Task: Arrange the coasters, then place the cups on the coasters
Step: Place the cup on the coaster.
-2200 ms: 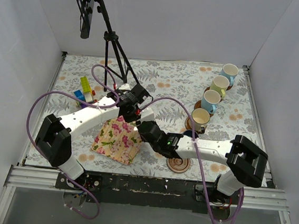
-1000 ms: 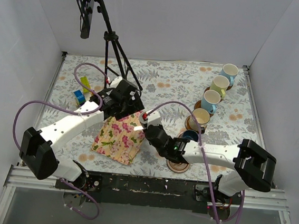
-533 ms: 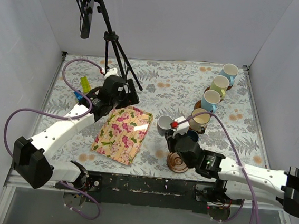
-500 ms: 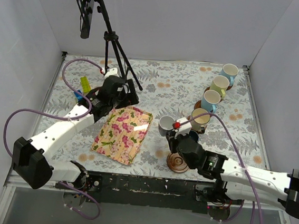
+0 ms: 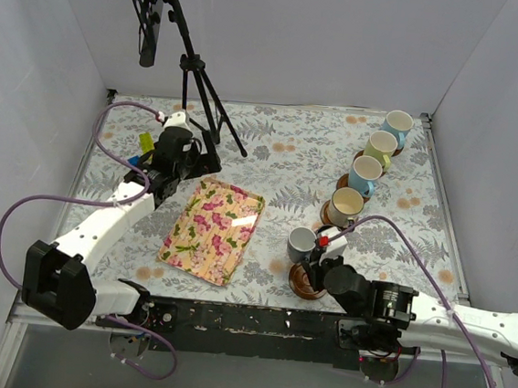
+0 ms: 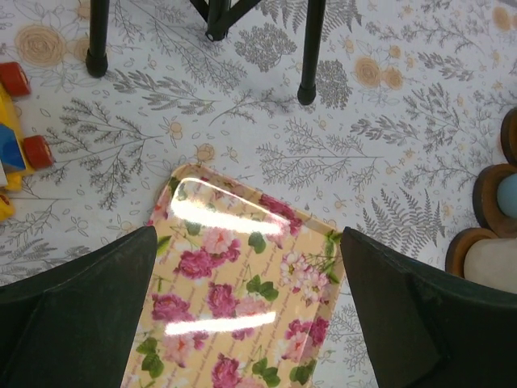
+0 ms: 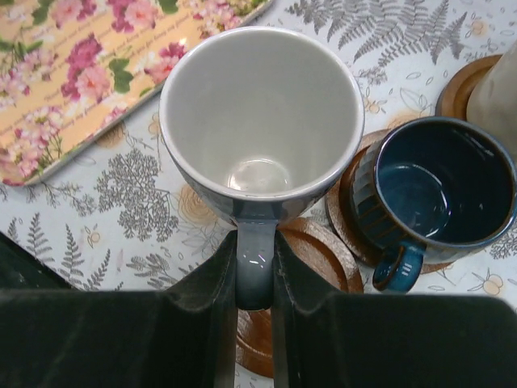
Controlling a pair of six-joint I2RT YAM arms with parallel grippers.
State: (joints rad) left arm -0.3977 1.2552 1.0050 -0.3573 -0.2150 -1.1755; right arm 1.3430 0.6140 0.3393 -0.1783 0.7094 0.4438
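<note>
My right gripper (image 7: 256, 275) is shut on the handle of a grey-white cup (image 7: 260, 121). It holds the cup upright just above and to the left of an empty brown coaster (image 7: 319, 246). From above, this cup (image 5: 301, 244) hangs by the nearest coaster (image 5: 306, 282). A navy cup (image 7: 440, 182) stands on its own coaster to the right. Further cups on coasters run towards the back right: cream (image 5: 345, 204), light blue (image 5: 364, 174), yellow-green (image 5: 380, 148) and another light blue (image 5: 397, 127). My left gripper (image 5: 200, 163) hangs open above the far end of a floral tray (image 6: 242, 315), holding nothing.
The floral tray (image 5: 214, 229) lies flat at centre left. Toy blocks (image 5: 144, 151) sit at the far left beside my left wrist. A black tripod (image 5: 200, 87) stands at the back, its feet (image 6: 305, 95) just beyond the tray.
The left gripper opened, rose and drew back to the left. The right arm carried the grey-white cup from beside the tray towards the nearest coaster.
</note>
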